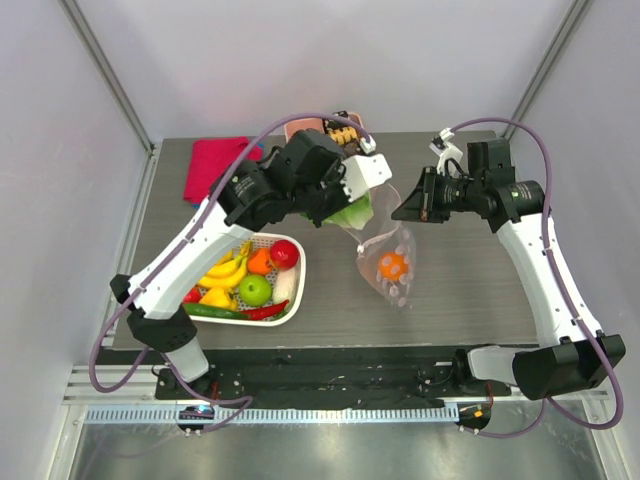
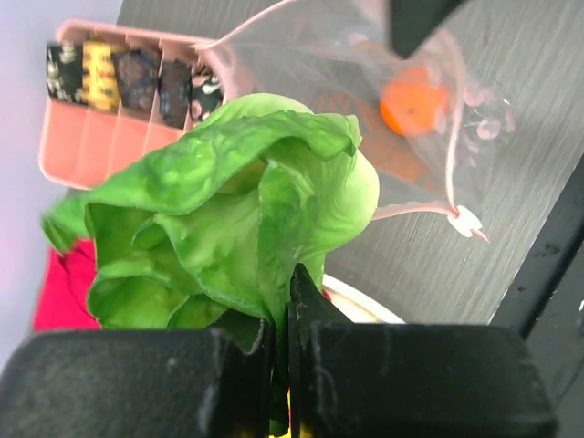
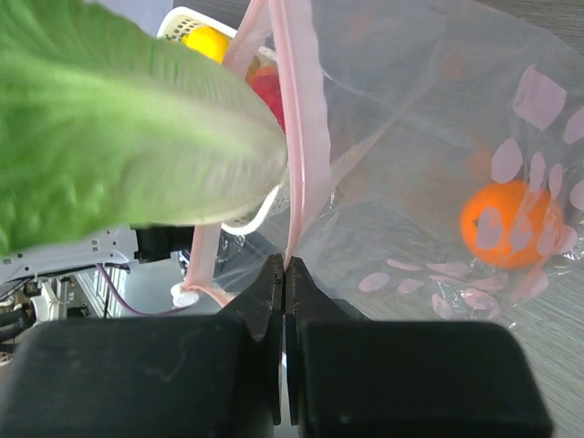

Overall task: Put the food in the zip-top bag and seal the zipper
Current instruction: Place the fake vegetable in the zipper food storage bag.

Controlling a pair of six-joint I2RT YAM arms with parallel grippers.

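The lettuce is gripped at its leafy end, the left gripper clenched tight on it, and it is held in the air right at the mouth of the zip-top bag. That mouth is lifted by the right gripper, whose fingers are pinched shut on the zipper. An orange is seen already inside, low in the bag. In the top view the lettuce sits at 11 o'clock from the orange, and the white basket lies at 9 o'clock from the bag.

Trouble can be expected here. Only one lip appears to be held, so the opening may be narrow and the broad leaves could be snagged on the rim. If the lettuce is pushed hard, the thin strip could be tugged out of the pinch and the bag dropped.
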